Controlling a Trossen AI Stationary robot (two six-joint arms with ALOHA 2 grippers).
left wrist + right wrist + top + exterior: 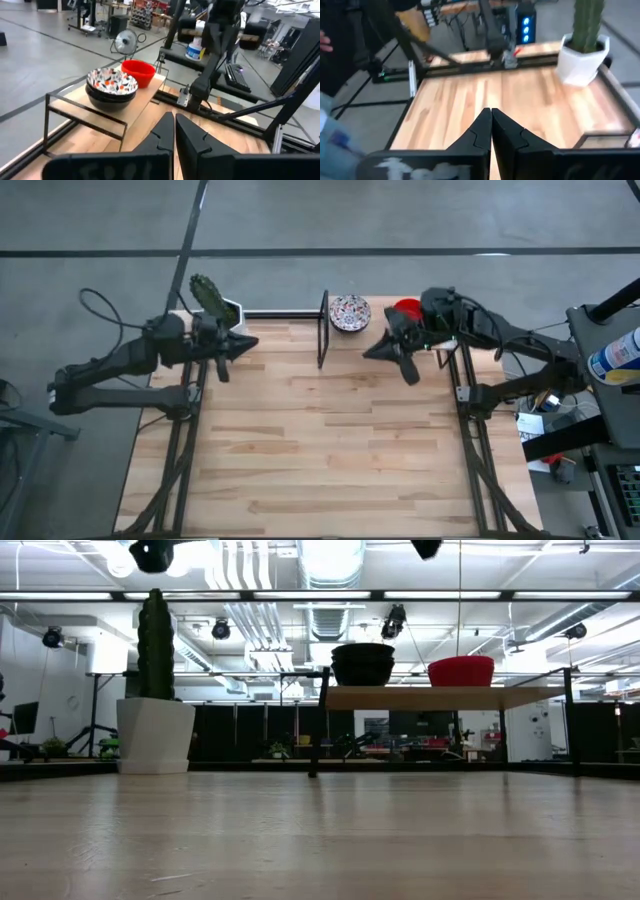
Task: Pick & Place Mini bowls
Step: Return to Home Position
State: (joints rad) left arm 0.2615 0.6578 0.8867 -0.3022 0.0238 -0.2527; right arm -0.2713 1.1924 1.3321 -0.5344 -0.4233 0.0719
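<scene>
While closed and empty, right pincer (368, 352) near mini bowls (349, 312), left pincer (251, 342) farther off.

No readable text (anywhere, really).

Cactus pot (225, 310) left of shelf (430, 698), two bowl stacks (112, 89) on it, seemingly apart

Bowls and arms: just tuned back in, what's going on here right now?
Nothing is being carried. The patterned bowls sit stacked on the shelf, with the red bowls stacked beside them. The left gripper and the right gripper are both shut and empty, held above the back of the table. The cactus pot stands at the back left corner.
</scene>
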